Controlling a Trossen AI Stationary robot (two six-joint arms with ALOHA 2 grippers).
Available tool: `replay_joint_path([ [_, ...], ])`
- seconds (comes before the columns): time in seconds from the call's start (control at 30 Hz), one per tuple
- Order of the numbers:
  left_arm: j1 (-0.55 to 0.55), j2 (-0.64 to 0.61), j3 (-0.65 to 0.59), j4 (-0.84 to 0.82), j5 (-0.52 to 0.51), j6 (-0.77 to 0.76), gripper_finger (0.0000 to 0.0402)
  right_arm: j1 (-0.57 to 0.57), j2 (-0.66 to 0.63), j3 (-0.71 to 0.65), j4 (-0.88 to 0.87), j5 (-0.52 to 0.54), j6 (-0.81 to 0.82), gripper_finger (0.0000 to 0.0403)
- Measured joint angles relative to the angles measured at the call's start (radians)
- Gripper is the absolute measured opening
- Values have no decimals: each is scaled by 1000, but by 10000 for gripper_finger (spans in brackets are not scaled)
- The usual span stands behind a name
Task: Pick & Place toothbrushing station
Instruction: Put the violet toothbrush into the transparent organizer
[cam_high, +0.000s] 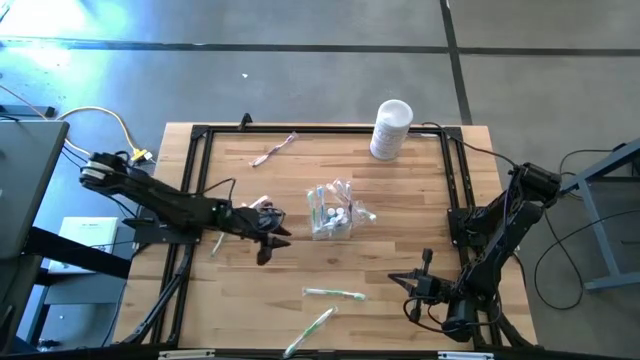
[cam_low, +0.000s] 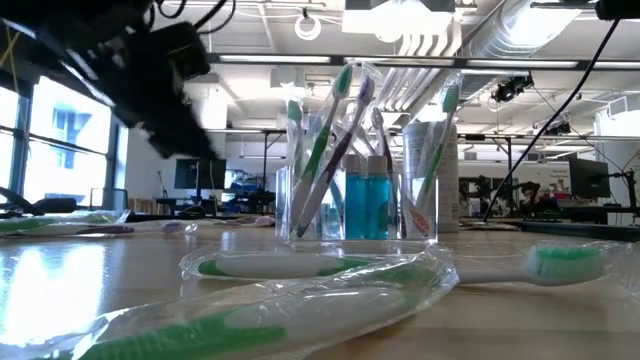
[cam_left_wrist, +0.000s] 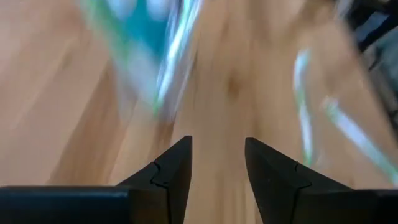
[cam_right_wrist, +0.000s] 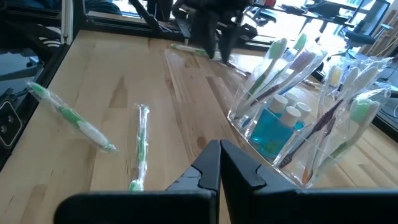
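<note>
A clear plastic cup (cam_high: 333, 212) stands upright mid-table, holding several slim toothbrushes and small teal tubes with white caps (cam_right_wrist: 272, 127); it also shows in the low view (cam_low: 360, 190). My left gripper (cam_high: 278, 236) is open and empty just left of the cup, above the wood; in its wrist view its fingers (cam_left_wrist: 217, 152) stand apart with nothing between them. My right gripper (cam_high: 405, 282) is shut and empty at the near right, its fingers (cam_right_wrist: 219, 158) pointing toward the cup. Wrapped green toothbrushes (cam_high: 333, 293) (cam_high: 312, 326) lie flat near the front edge.
A white cylindrical canister (cam_high: 390, 128) stands at the far right. A pink toothbrush (cam_high: 273, 150) lies at the far left, and another wrapped brush (cam_high: 258, 204) lies by the left gripper. A black frame (cam_high: 200, 135) borders the table. Bare wood lies between cup and right gripper.
</note>
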Motion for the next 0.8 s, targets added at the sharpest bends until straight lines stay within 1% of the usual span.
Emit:
replay_joint_path([
  [0.07, -6, -43, 39, -234, -16, -78, 143, -6, 0, 0, 0, -1, 0, 2],
  [0.17, -5, -60, 100, -542, -95, -216, 143, -24, 0, 0, 0, -4, 0, 2],
  [0.23, -3, -59, 133, -693, -166, -286, 143, -39, 0, 0, 1, -13, 1, 2],
  [0.3, 0, -59, 151, -780, -250, -331, 143, -57, 0, 0, 2, -32, 2, 2],
  [0.37, 15, -53, 157, -823, -318, -341, 143, -76, 0, 0, 4, -56, 2, 2],
  [0.43, 41, -53, 157, -851, -345, -342, 143, -93, 0, 0, 5, -78, 3, 2],
  [0.53, 101, -39, 157, -857, -339, -348, 143, -118, 0, 0, 5, -108, 2, 2],
  [0.63, 167, -19, 157, -863, -331, -367, 143, -135, 8, 0, 8, -115, 1, 2],
  [0.8, 276, 33, 157, -862, -260, -366, 143, -154, 47, 0, 9, -145, -5, 2],
])
